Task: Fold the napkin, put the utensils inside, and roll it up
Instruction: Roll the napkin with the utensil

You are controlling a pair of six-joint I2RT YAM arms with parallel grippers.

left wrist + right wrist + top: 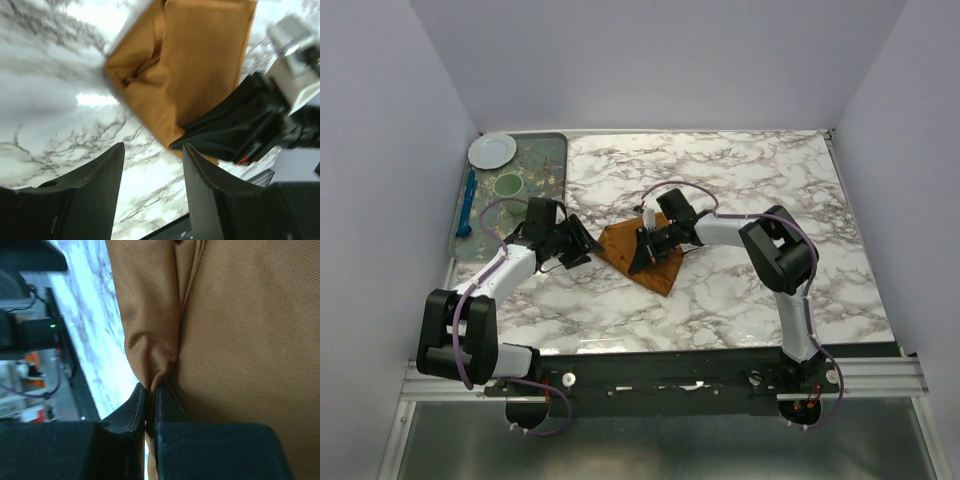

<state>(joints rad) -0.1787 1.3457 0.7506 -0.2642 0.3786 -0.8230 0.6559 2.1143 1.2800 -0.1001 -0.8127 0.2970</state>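
Observation:
The rust-orange napkin (650,260) lies folded on the marble table (740,180) near the middle. My right gripper (642,252) is shut on a pinched fold of the napkin (150,360), its jaws closed tight on the cloth. My left gripper (582,245) is open and empty just left of the napkin; in its wrist view the napkin (195,65) lies ahead of the open fingers (200,190), with the right gripper's black fingers (235,125) on the cloth. The copper fork is not visible.
A grey-green tray (548,150) at the far left holds a white plate (492,150), a small green cup (508,185) and a blue utensil (467,205). White walls enclose the table on three sides.

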